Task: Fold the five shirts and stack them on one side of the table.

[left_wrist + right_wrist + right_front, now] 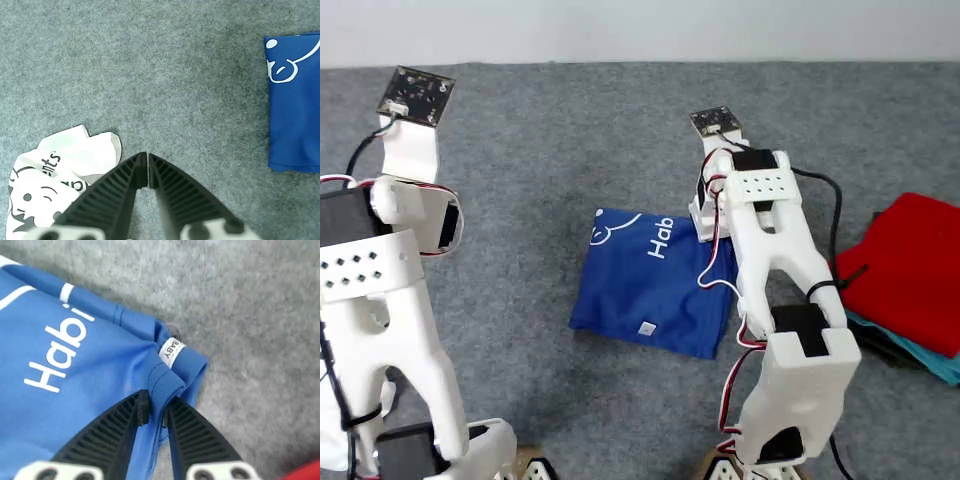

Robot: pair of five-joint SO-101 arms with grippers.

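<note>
A folded blue shirt (640, 290) is lying in the middle of the grey felt tabletop (540, 140). The right gripper (154, 410) is pinching its corner, jaws nearly closed on the cloth. The left gripper (148, 167) is hanging closed and empty beside a crumpled white shirt (55, 170).

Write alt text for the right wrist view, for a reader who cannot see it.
The right gripper pinches a fold of the blue shirt beside its small white tag, jaws closed on the fabric. The shirt, printed with white lettering, lies on the grey table surface; a sliver of red cloth shows at the frame's edge.
</note>
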